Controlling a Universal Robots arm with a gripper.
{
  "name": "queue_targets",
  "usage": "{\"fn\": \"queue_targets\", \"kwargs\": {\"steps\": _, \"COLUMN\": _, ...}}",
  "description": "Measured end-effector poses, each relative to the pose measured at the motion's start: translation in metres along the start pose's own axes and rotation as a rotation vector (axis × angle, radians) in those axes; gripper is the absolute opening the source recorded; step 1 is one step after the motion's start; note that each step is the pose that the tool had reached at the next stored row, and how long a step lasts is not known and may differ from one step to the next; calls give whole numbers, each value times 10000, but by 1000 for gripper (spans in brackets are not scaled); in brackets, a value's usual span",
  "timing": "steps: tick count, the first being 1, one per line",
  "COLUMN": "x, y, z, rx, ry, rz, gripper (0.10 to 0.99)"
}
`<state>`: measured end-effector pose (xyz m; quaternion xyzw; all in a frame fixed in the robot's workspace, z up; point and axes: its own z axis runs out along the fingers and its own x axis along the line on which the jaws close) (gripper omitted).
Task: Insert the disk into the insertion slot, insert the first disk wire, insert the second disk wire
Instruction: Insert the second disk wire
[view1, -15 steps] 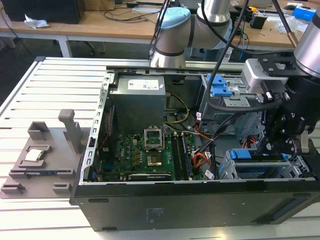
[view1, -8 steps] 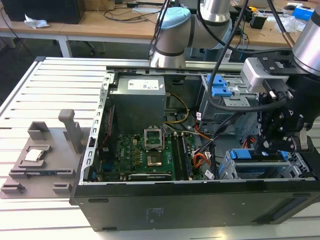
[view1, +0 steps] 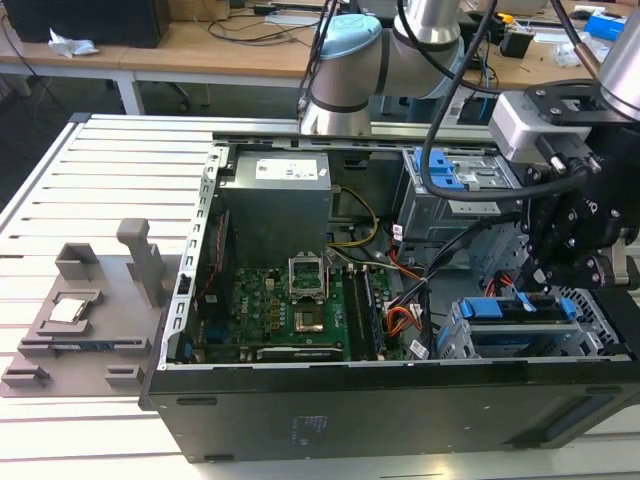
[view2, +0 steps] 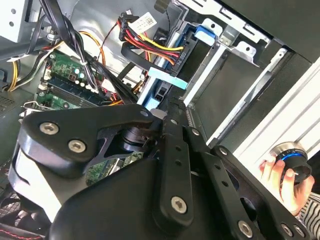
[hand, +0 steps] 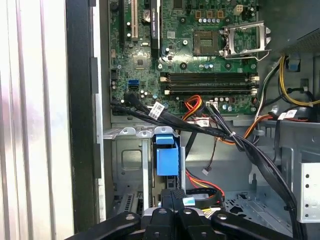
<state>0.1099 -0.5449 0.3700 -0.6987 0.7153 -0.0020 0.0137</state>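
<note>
Wooden desks (view1: 200, 45) lined the background behind an open computer case (view1: 300, 420) on a slatted metal surface (view1: 100, 170). Seated in the insertion slot (view1: 590, 335) at the case's corner, the disk (view1: 525, 310) showed its blue carrier. Directly above it, the gripper (hand: 172, 197) had its fingers pressed together, nothing visibly between them.

I see the flat silver hard drive in its bright blue plastic carrier (view1: 522, 312) seated level inside the boxy silver-grey perforated sheet-metal drive cage (view1: 455, 342), at about four o'clock in the exterior view. The carrier's blue front edge (hand: 167, 159) faces me in the first wrist view, flanked closely by the cage's grey walls (hand: 126, 159).
</note>
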Motion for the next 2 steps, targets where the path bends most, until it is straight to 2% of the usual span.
{"fn": "queue_targets", "kwargs": {"steps": 2, "x": 0, "y": 0, "z": 0, "rx": 0, "ry": -1, "rz": 0, "gripper": 106}}
